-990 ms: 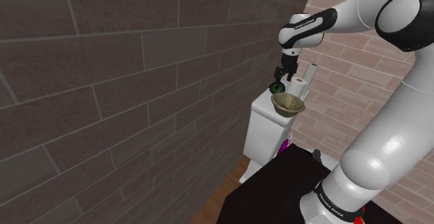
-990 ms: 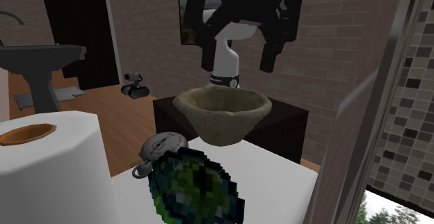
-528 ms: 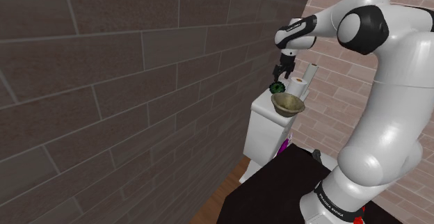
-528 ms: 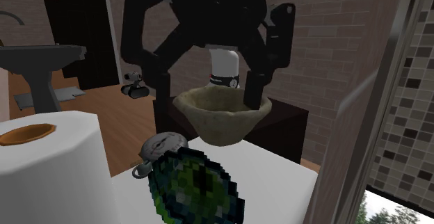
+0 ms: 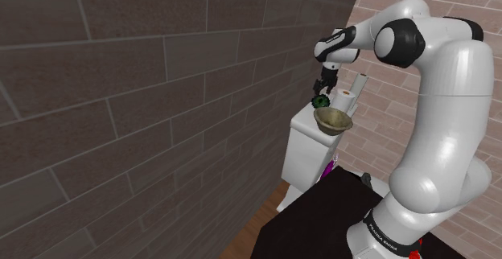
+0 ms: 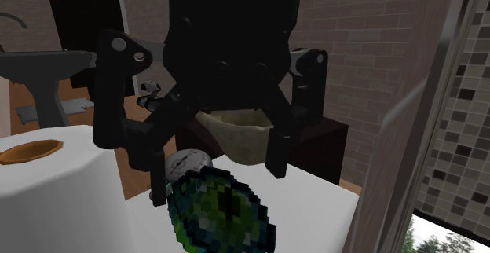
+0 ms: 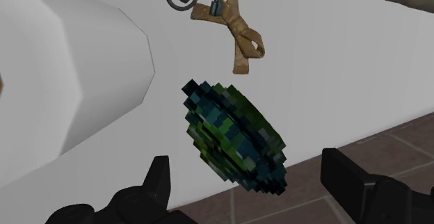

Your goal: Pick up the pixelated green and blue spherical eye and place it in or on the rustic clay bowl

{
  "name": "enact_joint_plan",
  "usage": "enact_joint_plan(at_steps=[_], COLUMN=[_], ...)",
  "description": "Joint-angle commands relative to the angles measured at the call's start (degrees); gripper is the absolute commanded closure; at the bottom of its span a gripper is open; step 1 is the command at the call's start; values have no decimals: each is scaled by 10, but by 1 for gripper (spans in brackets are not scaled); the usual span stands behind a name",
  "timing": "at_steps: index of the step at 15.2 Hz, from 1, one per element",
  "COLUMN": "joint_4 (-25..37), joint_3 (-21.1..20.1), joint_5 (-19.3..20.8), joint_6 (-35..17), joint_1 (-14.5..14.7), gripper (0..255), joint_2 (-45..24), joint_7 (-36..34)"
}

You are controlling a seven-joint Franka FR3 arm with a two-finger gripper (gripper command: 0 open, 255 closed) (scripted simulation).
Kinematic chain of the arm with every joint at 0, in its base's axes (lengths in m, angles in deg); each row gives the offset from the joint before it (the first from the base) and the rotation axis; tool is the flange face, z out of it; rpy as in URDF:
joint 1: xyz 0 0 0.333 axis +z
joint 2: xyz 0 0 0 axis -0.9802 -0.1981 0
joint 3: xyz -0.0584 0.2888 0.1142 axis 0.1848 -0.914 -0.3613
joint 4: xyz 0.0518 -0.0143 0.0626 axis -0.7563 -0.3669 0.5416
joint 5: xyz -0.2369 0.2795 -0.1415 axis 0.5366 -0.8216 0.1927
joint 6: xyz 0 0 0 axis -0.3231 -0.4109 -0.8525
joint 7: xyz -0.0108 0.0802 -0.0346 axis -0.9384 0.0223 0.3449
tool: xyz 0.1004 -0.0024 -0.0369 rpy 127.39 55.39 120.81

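The gripper hangs directly over the pixelated eye. In the shoulder view the eye sits at 6 o'clock from the fingertips, near but not touching. The gripper is released, with its two black fingers spread wide and clasping nothing. In the wrist view the eye lies just ahead of the gripper, inside the gap between the fingers, with free space on both sides.

There the eye reads less as a ball than as a flattened, blocky lens. Its long axis runs aslant to the line joining the two fingers, neither along it nor square to it. My judgement is that a straight descent would bracket it, though a small turn of the wrist would let the fingers close across the narrower width.

The eye is built of coarse squares in dark green, teal and blue, with a brighter green band and near-black edges. It rests on the white toilet cistern lid, near the lid's edge by the brick wall.

In the second exterior view the eye lies nearest the camera. The rough clay bowl is at 12 o'clock from it. A pocket watch lies between the two, and a toilet-paper roll stands at 9 o'clock. In the shoulder view the bowl sits at 5 o'clock from the eye, just beside it.
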State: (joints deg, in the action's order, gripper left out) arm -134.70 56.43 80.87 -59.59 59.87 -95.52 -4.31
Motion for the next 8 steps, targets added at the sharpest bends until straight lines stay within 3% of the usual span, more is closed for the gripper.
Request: enact_joint_plan(at_steps=[1, 8], joint_4=[-6, -7], joint_3=[-1, -2], joint_5=[-3, -4], joint_6=[-13, -17], joint_1=[-2, -2], gripper=[0, 0], joint_2=[-7, -9], joint_7=[2, 3])
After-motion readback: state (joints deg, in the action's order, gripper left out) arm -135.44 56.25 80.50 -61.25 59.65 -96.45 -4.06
